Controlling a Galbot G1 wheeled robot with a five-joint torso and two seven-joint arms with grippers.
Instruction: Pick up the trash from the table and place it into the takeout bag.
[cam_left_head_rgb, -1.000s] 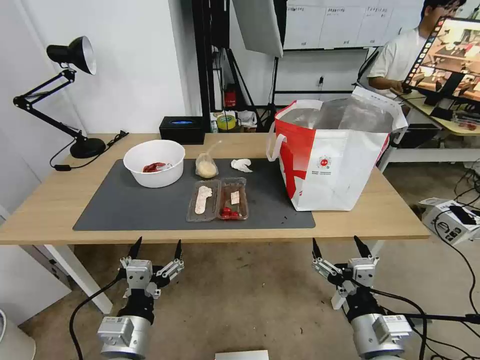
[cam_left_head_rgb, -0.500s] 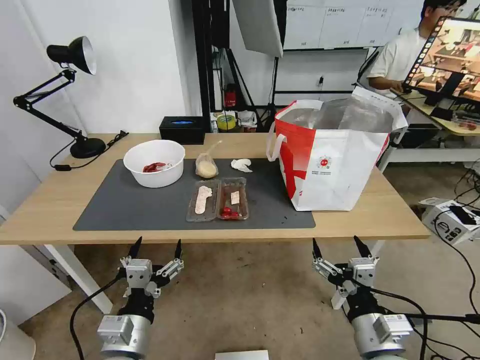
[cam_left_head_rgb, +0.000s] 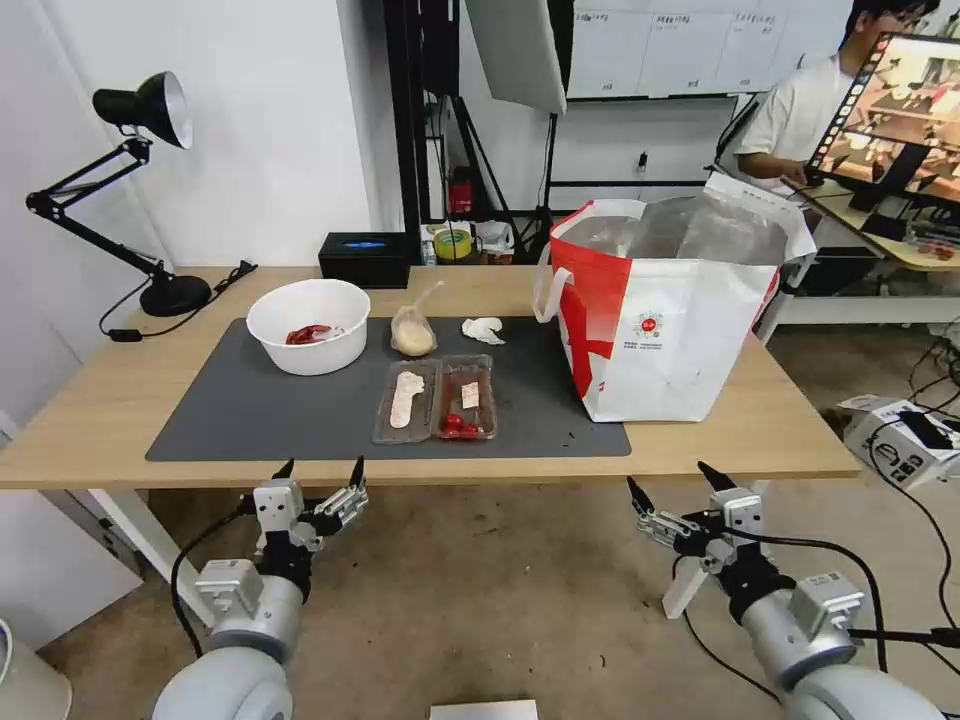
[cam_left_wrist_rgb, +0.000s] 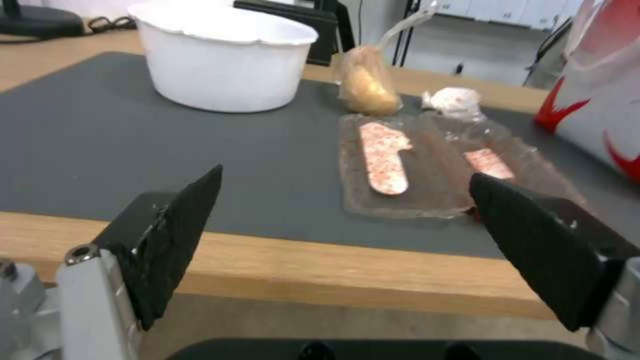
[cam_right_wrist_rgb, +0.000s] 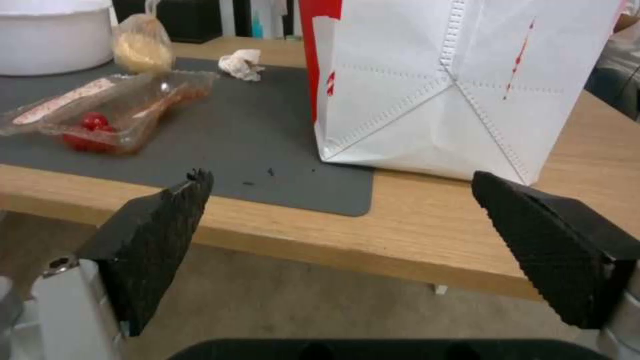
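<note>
On the table (cam_left_head_rgb: 100, 400), a dark grey mat (cam_left_head_rgb: 270, 410) holds the trash: a white bowl (cam_left_head_rgb: 308, 325) with red scraps, a knotted clear bag of beige food (cam_left_head_rgb: 412, 333), a crumpled tissue (cam_left_head_rgb: 483, 330) and an open clear tray (cam_left_head_rgb: 436, 399) with red bits. The red-and-white takeout bag (cam_left_head_rgb: 670, 320) stands open at the mat's right end. My left gripper (cam_left_head_rgb: 322, 466) is open just below the table's front edge, facing the tray (cam_left_wrist_rgb: 427, 165). My right gripper (cam_left_head_rgb: 668, 476) is open below the front edge, facing the takeout bag (cam_right_wrist_rgb: 453, 90).
A black desk lamp (cam_left_head_rgb: 130, 110) stands on the table's back left corner, with its cable trailing beside it. A black box (cam_left_head_rgb: 365, 258) sits at the back edge behind the bowl. On the floor to the right lies a white box (cam_left_head_rgb: 900, 440) among cables.
Both arms have moved forward toward the table's front edge. The left gripper now reaches the edge line and the right gripper has tilted. The things on the table have not moved.
</note>
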